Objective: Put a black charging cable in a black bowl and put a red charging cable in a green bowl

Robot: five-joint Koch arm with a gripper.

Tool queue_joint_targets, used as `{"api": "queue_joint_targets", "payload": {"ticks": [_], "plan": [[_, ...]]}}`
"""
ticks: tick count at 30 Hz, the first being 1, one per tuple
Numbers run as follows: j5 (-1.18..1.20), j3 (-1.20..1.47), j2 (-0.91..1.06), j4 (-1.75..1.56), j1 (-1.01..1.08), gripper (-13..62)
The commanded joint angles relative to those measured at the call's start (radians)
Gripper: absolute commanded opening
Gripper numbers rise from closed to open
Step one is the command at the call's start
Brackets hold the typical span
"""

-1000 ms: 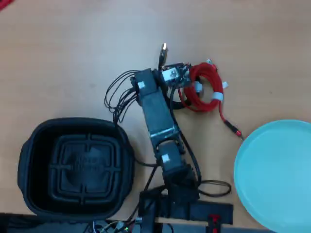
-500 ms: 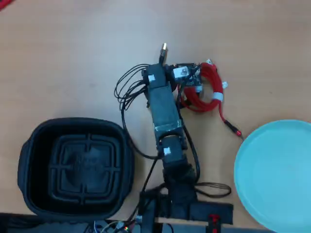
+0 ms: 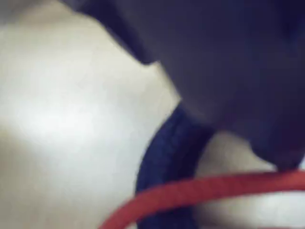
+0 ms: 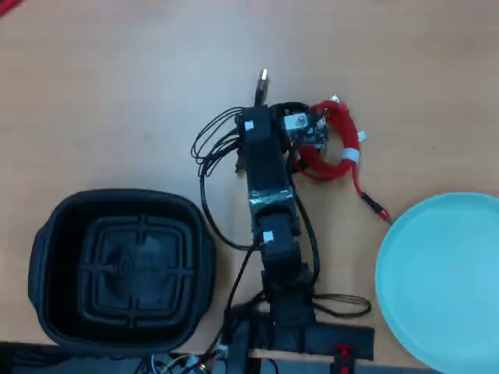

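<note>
Neither bowl is filled: black bowl [image 4: 121, 269] and green bowl [image 4: 444, 276] sit empty, the tool [image 4: 308, 132] low over the red charging cable [image 4: 337, 144], its grip seemingly hidden, so I cannot tell.

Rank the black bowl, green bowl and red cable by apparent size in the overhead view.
1. Black bowl and green bowl: look alike in size; the green one is cut off at the frame edge, so unranked.
2. Red cable: clearly smallest.

Tan table [image 4: 117, 78] with a red scrap [image 4: 5, 6] at one corner.
In the overhead view the table is plain light wood. The scrap sits at its top-left corner, cut off by the frame and too small to identify. The wrist view shows the table only as a pale blur.
</note>
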Motion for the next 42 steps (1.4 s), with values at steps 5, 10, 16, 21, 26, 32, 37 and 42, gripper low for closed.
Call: {"api": "queue_joint_targets", "payload": {"ticks": [5, 10, 16, 21, 26, 32, 37, 42], "plan": [[-0.020, -0.021, -0.052, -0.025, -0.014, 30.2], [-0.021, -0.021, -0.086, -0.055, -0.029, 30.2], [-0.021, -0.020, -0.121, -0.064, -0.029, 30.1], [-0.020, -0.020, -0.121, -0.054, -0.020, 28.8], [-0.020, -0.017, -0.120, -0.046, 0.000, 10.2], [-0.018, -0.031, -0.121, -0.046, 0.002, -5.7], [-0.018, -0.041, -0.110, -0.044, -0.003, -6.1], [-0.020, -0.084, -0.100, -0.014, -0.040, -6.0]]}}
